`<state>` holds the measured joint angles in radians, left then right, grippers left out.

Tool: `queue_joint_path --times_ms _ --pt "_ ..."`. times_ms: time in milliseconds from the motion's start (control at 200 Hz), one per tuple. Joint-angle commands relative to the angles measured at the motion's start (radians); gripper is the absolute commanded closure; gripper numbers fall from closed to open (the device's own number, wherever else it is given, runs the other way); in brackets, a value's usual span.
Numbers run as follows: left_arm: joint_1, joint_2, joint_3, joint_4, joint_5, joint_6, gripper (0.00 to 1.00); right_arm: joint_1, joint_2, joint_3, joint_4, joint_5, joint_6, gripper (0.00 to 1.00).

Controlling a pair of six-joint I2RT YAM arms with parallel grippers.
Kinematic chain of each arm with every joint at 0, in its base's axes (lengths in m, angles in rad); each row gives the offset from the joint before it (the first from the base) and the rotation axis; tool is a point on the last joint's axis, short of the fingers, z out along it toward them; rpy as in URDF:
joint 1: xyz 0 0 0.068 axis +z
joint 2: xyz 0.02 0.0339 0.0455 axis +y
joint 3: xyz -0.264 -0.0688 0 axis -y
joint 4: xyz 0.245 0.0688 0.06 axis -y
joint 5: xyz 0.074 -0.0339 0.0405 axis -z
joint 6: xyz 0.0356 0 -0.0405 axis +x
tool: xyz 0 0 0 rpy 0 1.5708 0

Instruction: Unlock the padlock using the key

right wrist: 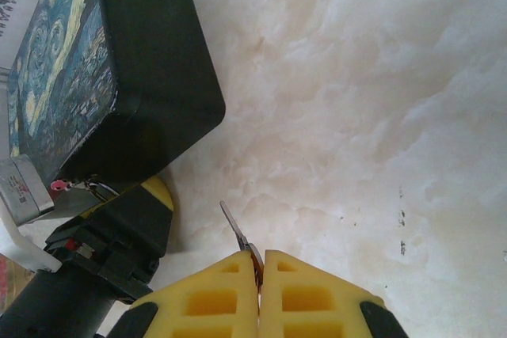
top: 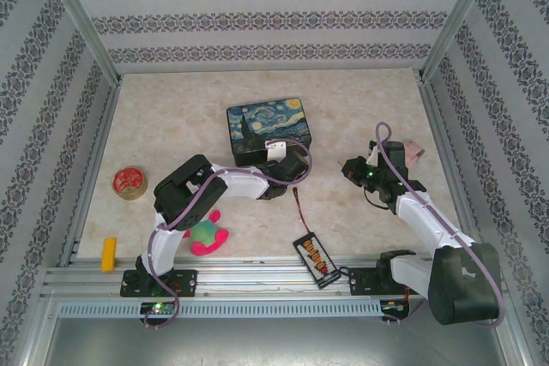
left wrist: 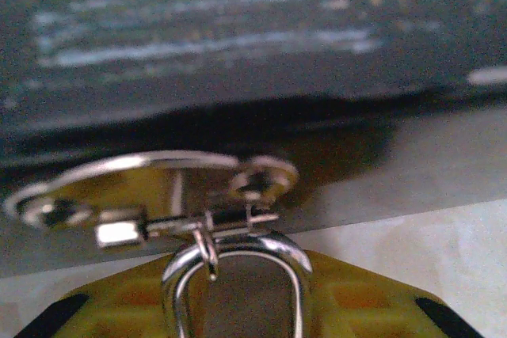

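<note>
Right gripper (right wrist: pixel 260 263): jaws clenched on the key (right wrist: pixel 232 223), blade jutting toward 11 o'clock. Left gripper (top: pixel 287 160): jaws grasping the padlock (left wrist: pixel 273 244), shackle outward, just short of the box (top: pixel 268 129) at its 12 o'clock. Key is apart from the padlock, at its 3 o'clock above the bench (top: pixel 171 117). Step in hand, by judgement: bringing key to lock. Next: align blade with the keyhole, which is not clearly shown, then insert and turn.
</note>
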<state>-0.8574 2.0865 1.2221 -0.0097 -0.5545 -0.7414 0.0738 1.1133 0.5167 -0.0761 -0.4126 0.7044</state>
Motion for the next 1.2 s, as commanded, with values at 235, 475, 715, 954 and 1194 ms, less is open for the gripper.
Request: queue_joint_path --times_ms 235,475,715,954,1194 --pt "0.008 -0.060 0.083 -0.116 0.177 -0.082 0.78 0.003 -0.041 -0.127 0.169 -0.018 -0.067 1.00" --pt "0.008 -0.015 0.214 -0.182 0.251 -0.223 0.80 0.094 0.006 -0.167 0.274 0.058 -0.074 1.00" --pt "0.009 0.007 0.278 -0.185 0.274 -0.277 0.80 0.185 0.089 -0.207 0.447 0.066 -0.036 1.00" --pt "0.032 0.041 0.306 -0.201 0.357 -0.354 0.80 0.204 0.204 -0.205 0.595 0.026 0.004 1.00" --pt "0.048 0.060 0.306 -0.192 0.393 -0.441 0.81 0.253 0.310 -0.239 0.816 0.055 0.039 1.00"
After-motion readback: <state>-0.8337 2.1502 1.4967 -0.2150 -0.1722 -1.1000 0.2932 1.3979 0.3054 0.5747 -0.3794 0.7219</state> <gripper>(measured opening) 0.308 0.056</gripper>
